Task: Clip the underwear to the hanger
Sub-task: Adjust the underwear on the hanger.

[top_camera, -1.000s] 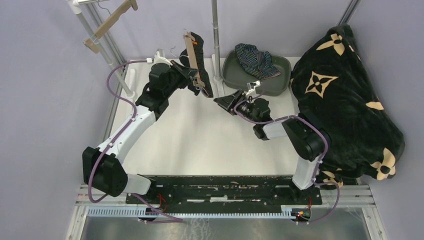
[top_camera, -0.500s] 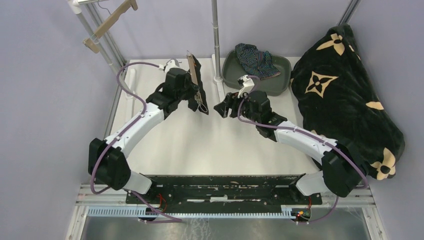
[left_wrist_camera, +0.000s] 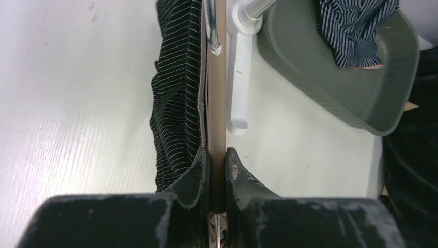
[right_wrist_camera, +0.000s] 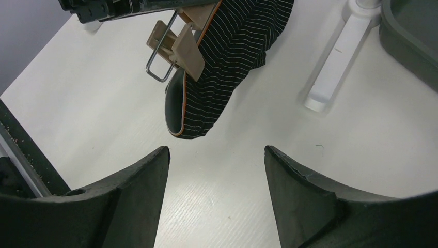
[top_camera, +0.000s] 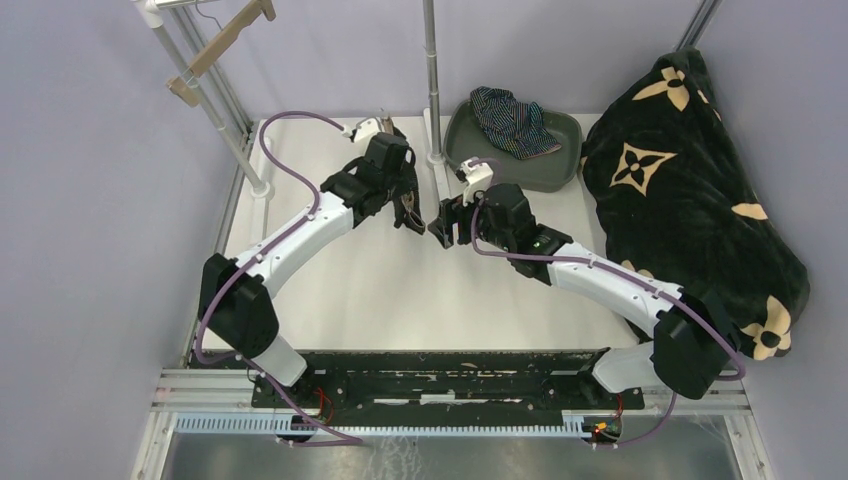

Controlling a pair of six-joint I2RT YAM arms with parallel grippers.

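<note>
White tabletop [top_camera: 400, 290] is seen beneath both arms, with walls of pale grey behind it. At the far middle of the table, the left gripper [left_wrist_camera: 217, 155] is closed almost fully on the thin wooden bar of the hanger [left_wrist_camera: 217, 103], which is pinched edge-on between the two fingers. The black pinstriped underwear [left_wrist_camera: 175, 103] is draped along the left face of that bar and hangs down towards the table. From the right wrist view, the same garment [right_wrist_camera: 227, 62] is seen dangling below the hanger, and a wooden clip [right_wrist_camera: 178, 49] with a wire loop is seen beside its upper edge; whether the clip bites the cloth cannot be told. The right gripper [right_wrist_camera: 217, 155] is held just beside the hanger with its jaws spread wide, and nothing is held between them. The navy striped underwear [top_camera: 512, 120] is left crumpled in a grey-green tray [top_camera: 555, 170] at the far right of the table. A metal pole [top_camera: 431, 70] is stood between the hanger and the tray, on a white foot [left_wrist_camera: 238, 88]. A black blanket [top_camera: 690, 200] with tan flower motifs is heaped at the right edge.
</note>
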